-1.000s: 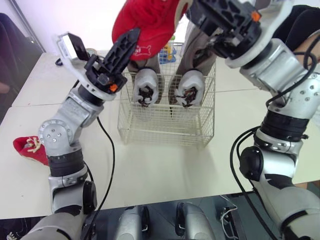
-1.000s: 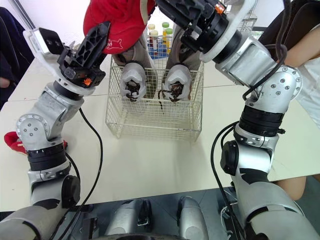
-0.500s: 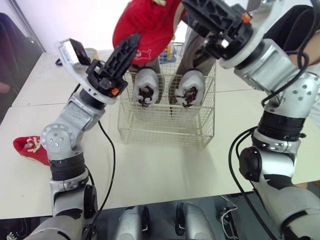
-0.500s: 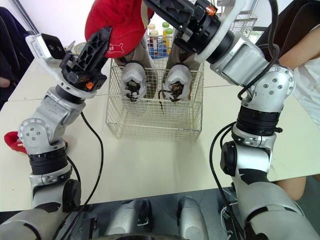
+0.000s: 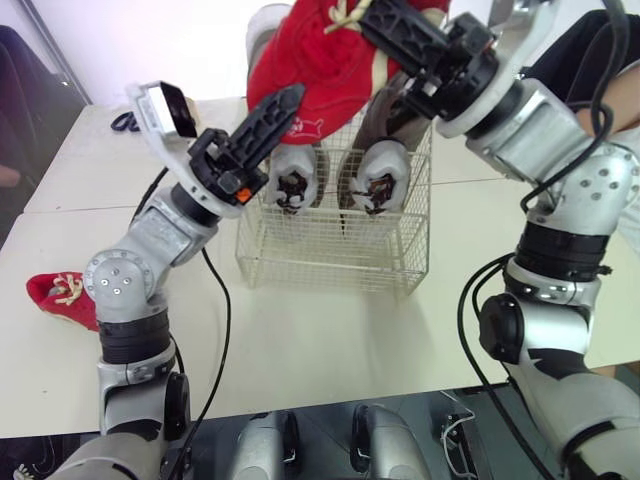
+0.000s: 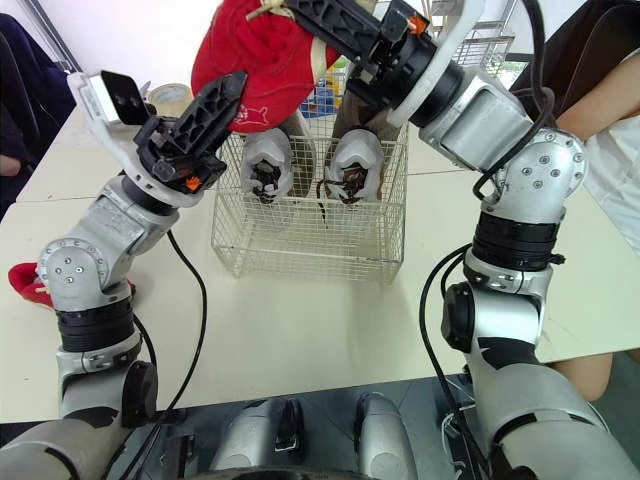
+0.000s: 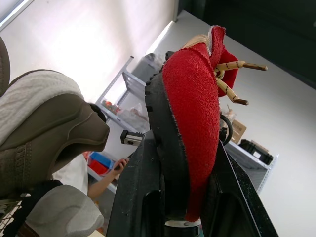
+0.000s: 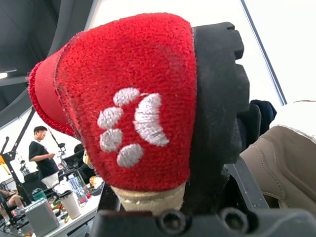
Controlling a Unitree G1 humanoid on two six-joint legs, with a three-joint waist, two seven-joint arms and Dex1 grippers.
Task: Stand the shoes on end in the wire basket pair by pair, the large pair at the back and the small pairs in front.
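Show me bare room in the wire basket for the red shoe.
Free: front half of the wire basket, between grey shoes and front wall. Crowded: the back row, and above, where left pincer and right pincer grip the red shoe.

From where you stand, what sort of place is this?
Probably a robotics lab or workshop: metal storage shelves stacked with bins stand by the wall, white tables are pushed together, and a person stands by a desk cluttered with cups and gear.
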